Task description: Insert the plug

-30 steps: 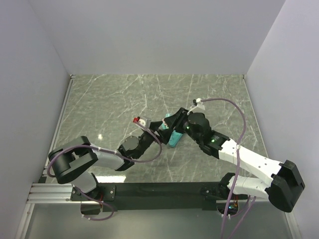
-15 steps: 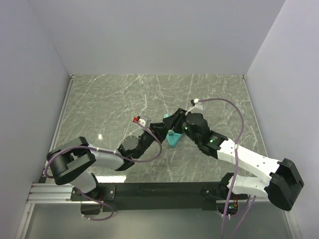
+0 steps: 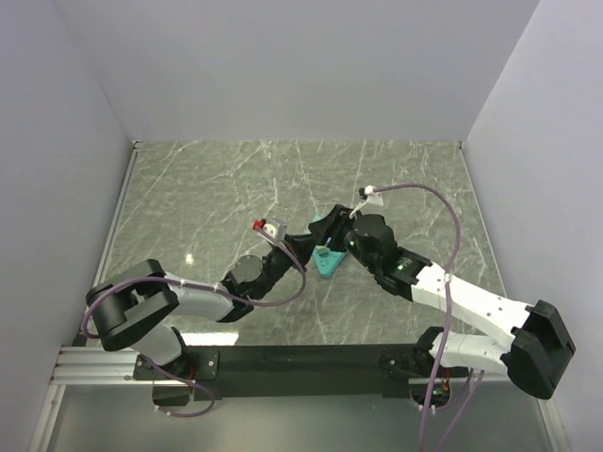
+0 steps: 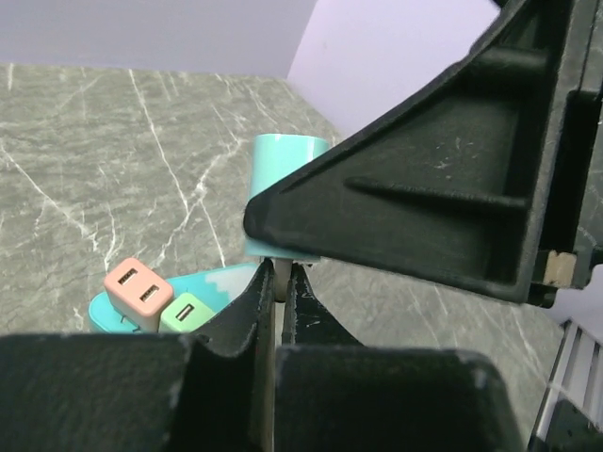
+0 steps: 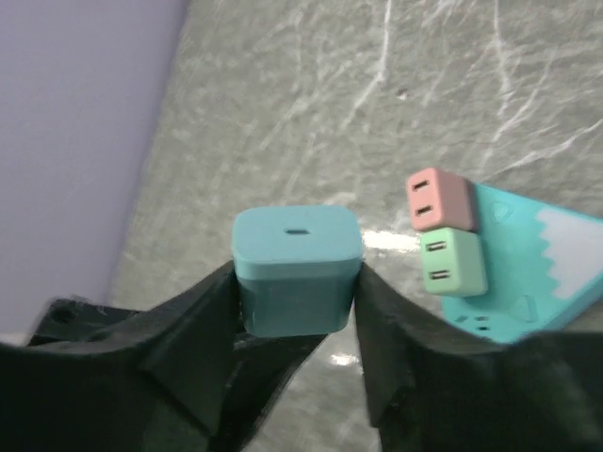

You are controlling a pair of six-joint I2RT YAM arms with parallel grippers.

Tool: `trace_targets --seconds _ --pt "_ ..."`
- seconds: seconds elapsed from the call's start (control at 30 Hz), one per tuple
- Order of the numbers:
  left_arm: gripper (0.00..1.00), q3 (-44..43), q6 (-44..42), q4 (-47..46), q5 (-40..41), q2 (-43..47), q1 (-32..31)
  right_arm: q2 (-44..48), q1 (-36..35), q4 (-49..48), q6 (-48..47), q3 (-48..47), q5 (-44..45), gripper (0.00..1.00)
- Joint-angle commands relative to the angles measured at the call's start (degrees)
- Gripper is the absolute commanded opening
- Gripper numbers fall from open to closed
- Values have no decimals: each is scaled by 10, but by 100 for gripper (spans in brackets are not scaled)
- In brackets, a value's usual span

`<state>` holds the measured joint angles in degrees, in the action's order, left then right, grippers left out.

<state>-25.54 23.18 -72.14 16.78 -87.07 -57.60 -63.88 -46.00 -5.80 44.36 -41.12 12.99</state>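
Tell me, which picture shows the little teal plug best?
The right wrist view. The teal plug sits whole there, between the right gripper's opening fingers, with its top slot showing. The left wrist view shows only part of it; the rest is blocked. In the top view it is too small and crowded to make out.

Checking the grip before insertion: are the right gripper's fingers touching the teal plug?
No, they are letting go. The right wrist view shows the right gripper opening around the teal plug, no longer clamped on it.

Logged: plug (image 5: 297, 247) reads as smooth matt teal plastic; bench (image 3: 217, 188) polished white-veined stone (faintly glossy).
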Motion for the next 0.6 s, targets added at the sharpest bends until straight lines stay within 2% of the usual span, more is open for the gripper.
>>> trace_targets --seconds 0.0,0.1,0.17,0.23,0.33,0.37,0.47,0.57 --pt "0 -29 -21 36 -33 30 8 27 -10 -16 -70 5 -4 64" --pt "0 -37 -20 94 -94 51 34 71 -9 -11 -128 14 13 84" --pt "0 -36 -22 120 -129 67 48 98 -8 -3 -167 20 40 89" --pt "0 -32 -24 142 -162 77 68 143 -6 -3 -193 32 49 90" --pt "0 -32 -44 180 -204 95 91 203 0 -25 -248 60 13 92" --pt "0 -31 -58 188 -253 106 98 218 2 -34 -286 68 -2 92" --pt "0 -21 -85 219 -368 138 126 263 10 -68 -357 106 -111 92" --pt "0 -15 -113 254 -442 174 133 283 11 -80 -387 119 -218 91"
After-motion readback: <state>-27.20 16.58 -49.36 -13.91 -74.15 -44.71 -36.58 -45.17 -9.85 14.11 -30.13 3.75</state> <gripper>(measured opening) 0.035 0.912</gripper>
